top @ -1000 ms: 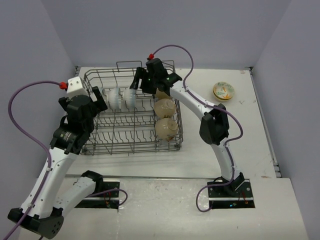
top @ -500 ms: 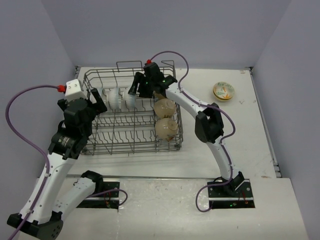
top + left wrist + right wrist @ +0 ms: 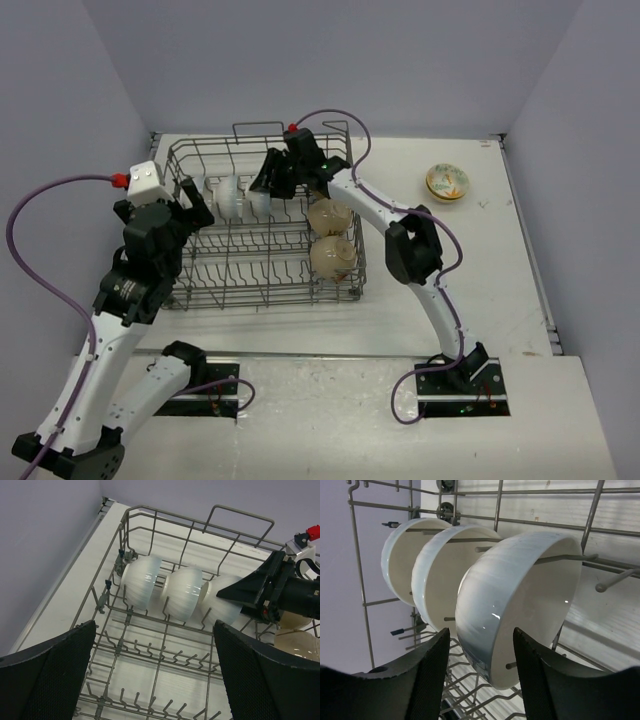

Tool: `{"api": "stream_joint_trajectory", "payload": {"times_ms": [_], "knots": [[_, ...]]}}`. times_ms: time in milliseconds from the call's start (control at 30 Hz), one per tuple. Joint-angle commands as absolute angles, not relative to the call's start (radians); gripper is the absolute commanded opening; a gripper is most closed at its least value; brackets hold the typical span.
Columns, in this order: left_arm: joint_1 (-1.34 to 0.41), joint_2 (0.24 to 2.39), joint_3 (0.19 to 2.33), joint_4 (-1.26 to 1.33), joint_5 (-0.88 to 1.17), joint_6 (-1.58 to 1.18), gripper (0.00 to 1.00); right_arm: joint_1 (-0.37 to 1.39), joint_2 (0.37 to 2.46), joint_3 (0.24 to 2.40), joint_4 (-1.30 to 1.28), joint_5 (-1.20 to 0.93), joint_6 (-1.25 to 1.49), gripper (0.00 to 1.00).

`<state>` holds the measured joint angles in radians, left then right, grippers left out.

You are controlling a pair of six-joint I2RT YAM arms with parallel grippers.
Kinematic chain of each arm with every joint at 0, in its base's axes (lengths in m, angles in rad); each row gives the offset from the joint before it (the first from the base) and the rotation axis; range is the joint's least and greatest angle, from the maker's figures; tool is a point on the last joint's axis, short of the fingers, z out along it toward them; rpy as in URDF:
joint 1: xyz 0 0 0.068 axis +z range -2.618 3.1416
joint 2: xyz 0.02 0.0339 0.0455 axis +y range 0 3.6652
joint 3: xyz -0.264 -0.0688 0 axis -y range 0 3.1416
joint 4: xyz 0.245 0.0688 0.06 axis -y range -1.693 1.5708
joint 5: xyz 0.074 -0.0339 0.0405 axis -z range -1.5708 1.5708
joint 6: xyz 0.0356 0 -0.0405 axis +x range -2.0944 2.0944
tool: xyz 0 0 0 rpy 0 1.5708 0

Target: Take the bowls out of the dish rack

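The grey wire dish rack [image 3: 262,299] holds three white bowls in its back row and three beige bowls [image 3: 333,256] at its right end. The nearest white bowl [image 3: 515,605] stands on edge between my right gripper's [image 3: 482,652] open fingers; one finger is outside its wall and one is at its inside, with gaps on both sides. In the top view the right gripper [image 3: 266,183] is down inside the rack at that bowl [image 3: 258,201]. My left gripper [image 3: 155,650] is open and empty above the rack's left end [image 3: 195,205]. The yellow bowl [image 3: 447,181] sits on the table at the right.
Upright tines [image 3: 165,655] line the rack floor below the left gripper. The rack's looped handle [image 3: 242,515] rises at the back. The right arm's black finger [image 3: 252,586] lies against the third white bowl [image 3: 222,605]. Grey walls stand close on the left and at the back.
My right gripper has moved left and down into the rack until its fingers straddle the nearest white bowl. My left arm has shifted slightly and stays open.
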<state>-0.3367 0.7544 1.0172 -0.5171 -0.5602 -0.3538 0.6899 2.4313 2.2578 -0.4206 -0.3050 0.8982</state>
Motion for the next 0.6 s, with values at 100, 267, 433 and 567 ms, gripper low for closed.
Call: {"api": "stream_joint_trajectory", "payload": {"times_ms": [100, 267, 433, 567], "knots": [[-0.348, 0.736, 1.008, -0.476, -0.558, -0.330, 1.00, 0.692, 2.436, 2.273, -0.315, -0.383, 0.943, 0.52], [-0.354, 0.732, 1.008, -0.476, -0.561, -0.327, 1.00, 0.687, 2.431, 2.229, -0.256, -0.420, 0.968, 0.49], [-0.357, 0.729, 1.008, -0.477, -0.565, -0.325, 1.00, 0.681, 2.425, 2.191, -0.195, -0.448, 1.003, 0.36], [-0.360, 0.727, 1.008, -0.476, -0.571, -0.325, 1.00, 0.680, 2.424, 2.175, -0.163, -0.465, 1.015, 0.31]]}}
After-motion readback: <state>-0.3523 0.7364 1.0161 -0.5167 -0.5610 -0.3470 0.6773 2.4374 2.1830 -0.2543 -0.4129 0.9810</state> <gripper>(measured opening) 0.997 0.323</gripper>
